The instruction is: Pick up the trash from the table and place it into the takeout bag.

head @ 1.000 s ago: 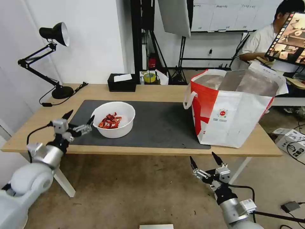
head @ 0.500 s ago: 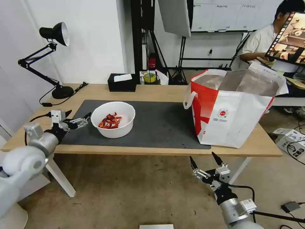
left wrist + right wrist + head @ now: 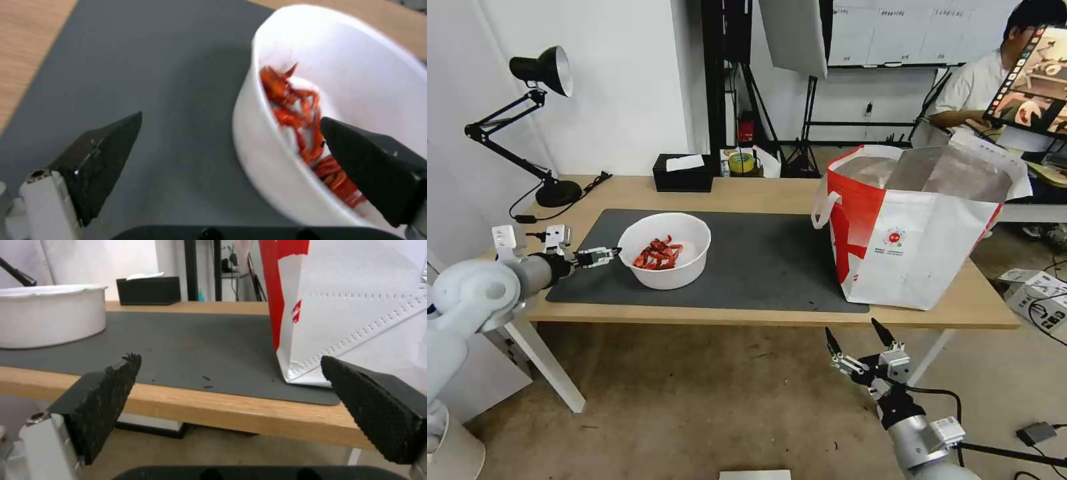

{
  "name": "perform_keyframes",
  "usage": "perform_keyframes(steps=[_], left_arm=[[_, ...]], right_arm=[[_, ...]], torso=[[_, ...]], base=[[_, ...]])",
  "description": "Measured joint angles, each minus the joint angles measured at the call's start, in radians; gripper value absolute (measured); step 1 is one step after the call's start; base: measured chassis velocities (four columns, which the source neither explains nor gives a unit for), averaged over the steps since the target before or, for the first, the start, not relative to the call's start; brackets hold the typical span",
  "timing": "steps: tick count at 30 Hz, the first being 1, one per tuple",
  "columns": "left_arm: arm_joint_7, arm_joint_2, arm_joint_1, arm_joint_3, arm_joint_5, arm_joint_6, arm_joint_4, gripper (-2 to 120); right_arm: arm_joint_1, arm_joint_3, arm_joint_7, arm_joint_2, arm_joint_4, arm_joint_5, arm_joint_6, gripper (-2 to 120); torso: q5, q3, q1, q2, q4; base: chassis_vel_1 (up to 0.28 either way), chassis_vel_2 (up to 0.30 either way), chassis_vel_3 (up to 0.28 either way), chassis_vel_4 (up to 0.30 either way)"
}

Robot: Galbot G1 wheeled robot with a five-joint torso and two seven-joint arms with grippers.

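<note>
My left pincer sits at the near-left rim of the white bowl, its jaws spread wide; the left wrist view puts one fingertip over the bowl's inside, above the red crayfish shells, and the other outside the wall over the dark grey mat. I cannot tell whether either tip touches the rim. My right pincer is held level in front of the table's front edge, jaws well apart and gripping nothing. The bowl rests on the left part of the mat. Further right, the takeout bag stands upright on the table's right end, mouth open, foil lining showing. At the back edge sits a black tissue box, with a desk lamp at the far-left corner.
</note>
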Motion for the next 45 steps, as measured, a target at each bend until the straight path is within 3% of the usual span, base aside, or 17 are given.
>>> perform_keyframes(steps=[9, 17, 20, 31, 45], left_arm=[[-0.064, -0.041, -0.111, 0.09, -0.067, 0.033, 0.055, 100], [-0.227, -0.096, -0.229, 0.188, -0.088, 0.082, 0.107, 100], [-0.249, -0.105, -0.241, 0.198, -0.089, 0.082, 0.116, 100], [-0.302, -0.12, -0.269, 0.22, -0.119, 0.081, 0.138, 100], [-0.32, -0.144, -0.298, 0.257, -0.123, 0.078, 0.155, 99]], right_arm=[[0.0, 0.0, 0.0, 0.0, 0.0, 0.0, 0.0, 100], [0.0, 0.0, 0.0, 0.0, 0.0, 0.0, 0.0, 100], [0.0, 0.0, 0.0, 0.0, 0.0, 0.0, 0.0, 100], [0.0, 0.0, 0.0, 0.0, 0.0, 0.0, 0.0, 100], [0.0, 0.0, 0.0, 0.0, 0.0, 0.0, 0.0, 100]], torso=[[0.0002, 0.0, 0.0, 0.0, 0.0001], [0.0003, 0.0, 0.0, 0.0, 0.0], [0.0001, 0.0, 0.0, 0.0, 0.0], [0.0002, 0.0, 0.0, 0.0, 0.0001], [0.0002, 0.0, 0.0, 0.0, 0.0]], base=[[0.0, 0.0, 0.0, 0.0], [0.0, 0.0, 0.0, 0.0], [0.0, 0.0, 0.0, 0.0], [0.0, 0.0, 0.0, 0.0], [0.0, 0.0, 0.0, 0.0]])
